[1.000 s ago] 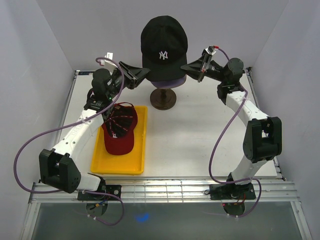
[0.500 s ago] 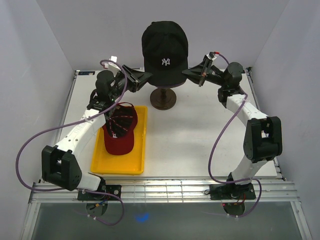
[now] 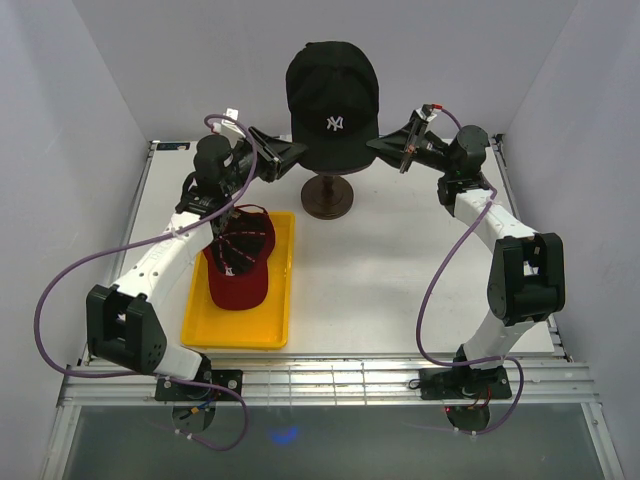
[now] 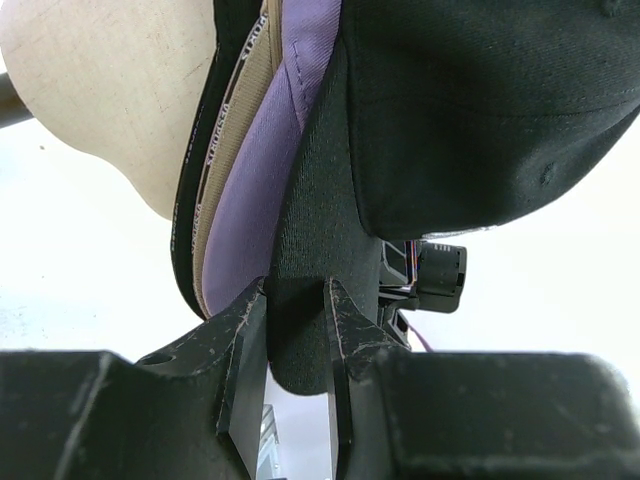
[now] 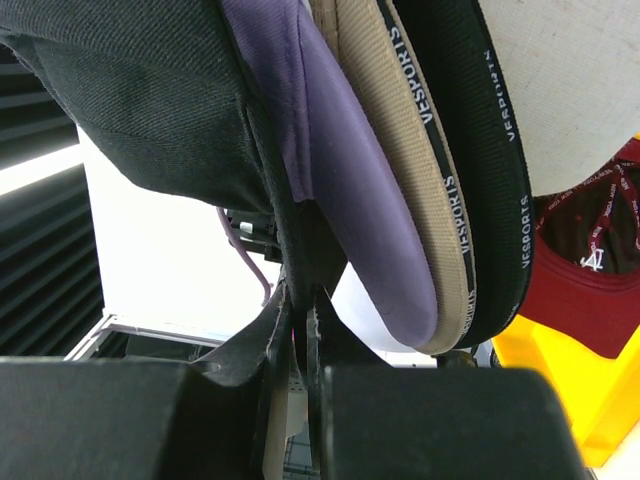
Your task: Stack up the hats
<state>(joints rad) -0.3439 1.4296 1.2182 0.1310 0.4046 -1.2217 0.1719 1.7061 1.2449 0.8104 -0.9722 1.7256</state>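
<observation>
Left wrist view: the left gripper (image 4: 297, 330) pinches the side rim of the black NY cap (image 4: 480, 110), outermost over the mannequin head (image 4: 100, 90). Between it and the head nest a lavender cap (image 4: 255, 200), a tan cap (image 4: 222, 180) and a black cap (image 4: 238, 30).

Right wrist view: the right gripper (image 5: 300, 320) is clamped on the NY cap's opposite rim.

Top view: the dark red cap (image 3: 240, 258) lies in the yellow tray (image 3: 235, 335), near-left of the head.

Likely 4 of 5 stacked, 1 left.
</observation>
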